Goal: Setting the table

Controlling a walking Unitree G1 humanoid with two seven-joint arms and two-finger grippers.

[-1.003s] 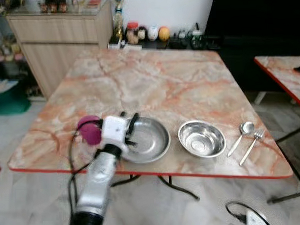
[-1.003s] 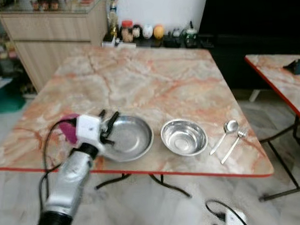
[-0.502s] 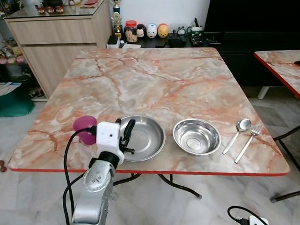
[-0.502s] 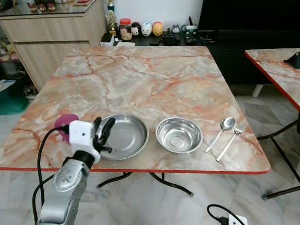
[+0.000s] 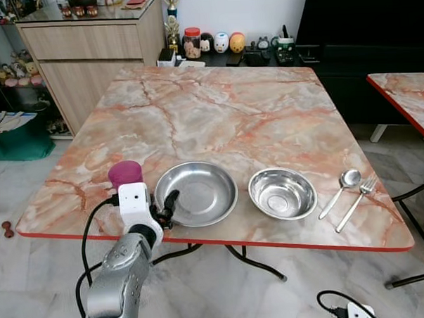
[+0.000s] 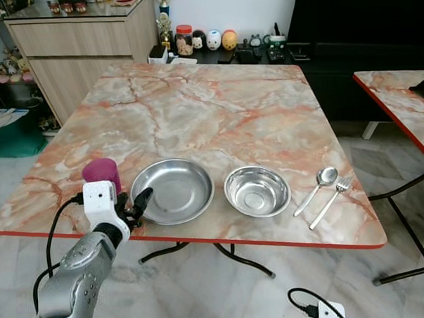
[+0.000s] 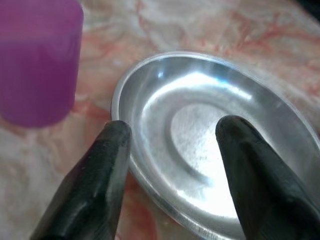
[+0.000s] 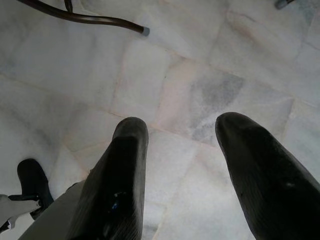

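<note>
A shallow steel plate (image 5: 196, 193) lies near the front edge of the marble table (image 5: 217, 109). A steel bowl (image 5: 282, 193) is to its right, then a spoon (image 5: 340, 188) and a fork (image 5: 356, 202). A purple cup (image 5: 125, 173) stands left of the plate. My left gripper (image 5: 168, 207) is at the plate's near-left rim, open. In the left wrist view the fingers (image 7: 110, 165) stand either side of the plate's rim (image 7: 150, 185), with the cup (image 7: 37, 60) beside. My right gripper (image 8: 182, 130) hangs open above the floor.
A wooden cabinet (image 5: 88, 52) stands at the back left, with jars and figurines (image 5: 214, 43) on a low shelf behind the table. A second table (image 5: 406, 101) is on the right. The cable and white housing of my right gripper hang above the floor.
My left gripper has drawn back from over the plate's left side toward the table's front edge. The camera has shifted and steadied; plate, bowl, cup and cutlery lie as before.
</note>
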